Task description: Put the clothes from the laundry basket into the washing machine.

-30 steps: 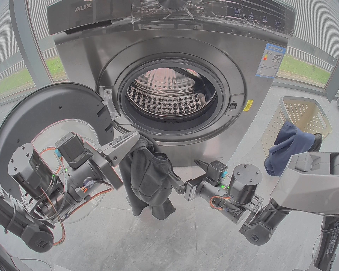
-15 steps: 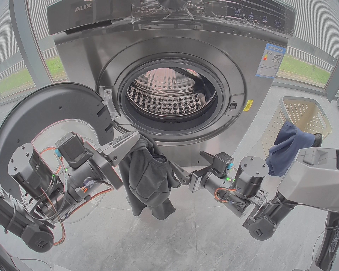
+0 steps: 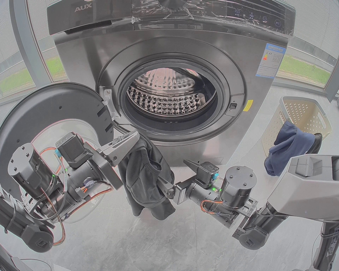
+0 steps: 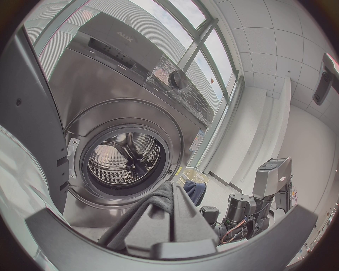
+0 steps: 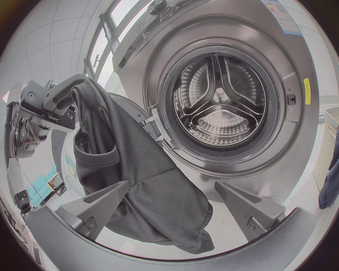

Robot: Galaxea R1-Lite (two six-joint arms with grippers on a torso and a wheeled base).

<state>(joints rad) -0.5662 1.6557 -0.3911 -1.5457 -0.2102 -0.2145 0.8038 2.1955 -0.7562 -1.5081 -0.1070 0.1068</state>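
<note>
Where grey floor tiles [image 3: 183, 240] meet the washing machine [image 3: 88, 60], left gripper [image 3: 135, 138] clamps dark garment [image 3: 146, 176], hanging twelve-to-six o'clock; right gripper [image 3: 175, 174] gapes beside it.

The grey tiled floor [image 3: 159, 243] bears the washing machine [image 3: 169, 46] and, on its right, the laundry basket [image 3: 303, 113]

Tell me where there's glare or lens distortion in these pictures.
Head view: daylight gleams on the perforated steel drum, window frames bow. Left wrist view: fisheye circle, black corners, bright sky over the silver washing machine. Right wrist view: same bend, dark grey garment bulges.
</note>
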